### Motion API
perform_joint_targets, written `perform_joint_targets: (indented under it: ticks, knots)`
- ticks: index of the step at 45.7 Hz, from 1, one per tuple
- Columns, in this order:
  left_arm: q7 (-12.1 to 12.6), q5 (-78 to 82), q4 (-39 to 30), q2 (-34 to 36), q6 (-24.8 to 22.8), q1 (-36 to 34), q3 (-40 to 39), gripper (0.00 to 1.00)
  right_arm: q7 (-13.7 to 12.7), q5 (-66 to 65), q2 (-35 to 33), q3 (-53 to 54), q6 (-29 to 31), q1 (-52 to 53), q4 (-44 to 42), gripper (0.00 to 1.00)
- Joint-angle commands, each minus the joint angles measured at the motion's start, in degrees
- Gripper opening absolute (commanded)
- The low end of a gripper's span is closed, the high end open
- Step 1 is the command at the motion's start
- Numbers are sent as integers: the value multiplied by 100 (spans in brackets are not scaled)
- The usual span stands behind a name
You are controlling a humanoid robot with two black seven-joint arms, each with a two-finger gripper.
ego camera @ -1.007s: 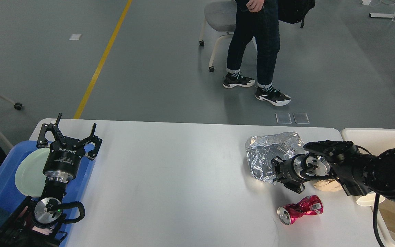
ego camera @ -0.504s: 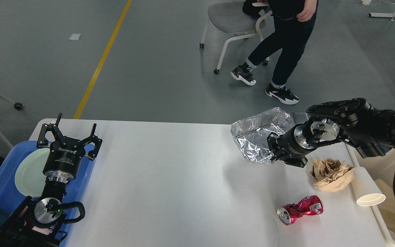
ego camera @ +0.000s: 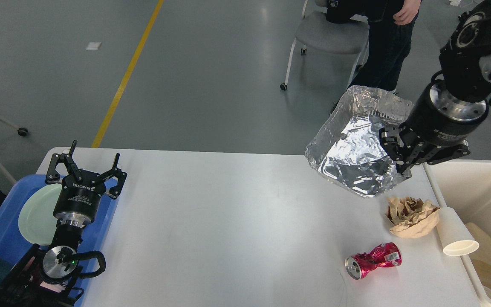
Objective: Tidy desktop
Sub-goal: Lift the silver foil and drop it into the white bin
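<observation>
A robot's right arm lifts a crumpled foil tray off a white desktop toward a waste bin.

The right gripper is clamped on the right edge of the foil tray, which a second ago sat on the desktop and now hangs in the air above its far right corner, tilted with its open side facing the viewer, just beside the cream bin. This suggests the tray is about to be dropped into the bin. On the desktop's right side lie a crumpled brown paper bag, a tipped white paper cup touching it, and a crushed red can. The left gripper has not moved; it hovers with fingers spread, holding nothing, over a pale plate in the blue tray at the left edge.
</observation>
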Motion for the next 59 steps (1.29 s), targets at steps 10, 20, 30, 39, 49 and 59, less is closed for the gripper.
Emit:
perform_joint_targets:
  ticks: [10,20,30,39,49,59]
  knots:
    - [0,-1,0,0,0,0,0,96,107,27,-249,-320,1,503,628,0]
    - [0,-1,0,0,0,0,0,96,107,-35,-977,-997,-667,205,286,0]
    - [0,-1,0,0,0,0,0,96,63,-290,-2498,-980,-781,-1315,-1391,0]
    - [0,-1,0,0,0,0,0,96,80,-272,-3035,-383,-1729,-3502,-2878,0]
    - [0,-1,0,0,0,-9,0,96,115,-211,-2930,1321,-3127,-6438,-4546,0]
    - [0,-1,0,0,0,0,0,96,133,-202,-1534,2983,-3251,-9435,-7657,0]
